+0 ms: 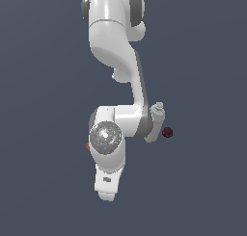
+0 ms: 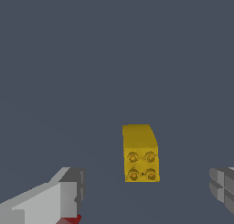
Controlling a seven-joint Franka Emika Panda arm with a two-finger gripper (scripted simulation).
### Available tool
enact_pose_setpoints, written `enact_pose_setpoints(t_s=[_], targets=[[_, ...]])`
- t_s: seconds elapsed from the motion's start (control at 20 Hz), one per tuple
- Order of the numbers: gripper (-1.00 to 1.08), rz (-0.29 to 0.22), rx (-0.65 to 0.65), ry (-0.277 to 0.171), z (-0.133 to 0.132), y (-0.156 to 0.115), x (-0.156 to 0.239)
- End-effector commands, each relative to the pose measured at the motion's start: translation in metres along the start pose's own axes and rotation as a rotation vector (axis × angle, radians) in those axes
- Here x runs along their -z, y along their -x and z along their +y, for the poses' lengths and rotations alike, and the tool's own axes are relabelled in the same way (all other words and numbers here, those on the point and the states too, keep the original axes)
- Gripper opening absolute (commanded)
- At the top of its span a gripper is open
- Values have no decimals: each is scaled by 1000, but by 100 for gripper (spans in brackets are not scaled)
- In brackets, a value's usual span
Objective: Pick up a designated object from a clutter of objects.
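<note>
Flat slate-grey surface (image 2: pixel 114 58) under yellow block (image 2: pixel 140 154), seemingly bare.

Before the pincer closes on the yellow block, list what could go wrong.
1. The red packet shows right beside one finger, so closing or descending may catch or shove it.
2. The yellow block sits between the open fingers but looks nearer the far side, so the first finger to touch could push or turn it.
3. In the exterior view the arm hides the block, so only the wrist view can confirm the grasp by the pincer.
</note>
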State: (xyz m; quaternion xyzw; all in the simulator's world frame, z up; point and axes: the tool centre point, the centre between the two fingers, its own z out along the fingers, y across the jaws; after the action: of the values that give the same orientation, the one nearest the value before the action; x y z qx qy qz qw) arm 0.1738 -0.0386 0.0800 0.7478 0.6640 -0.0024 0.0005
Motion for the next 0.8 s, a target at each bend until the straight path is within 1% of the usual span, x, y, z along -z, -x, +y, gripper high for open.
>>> enact_pose_setpoints(t_s=[0.0,0.45,0.75], targets=[[100,3,24,2,2,0,-4],[100,4,37,2,3,0,-11],[100,4,40,2,2,-1,-40]])
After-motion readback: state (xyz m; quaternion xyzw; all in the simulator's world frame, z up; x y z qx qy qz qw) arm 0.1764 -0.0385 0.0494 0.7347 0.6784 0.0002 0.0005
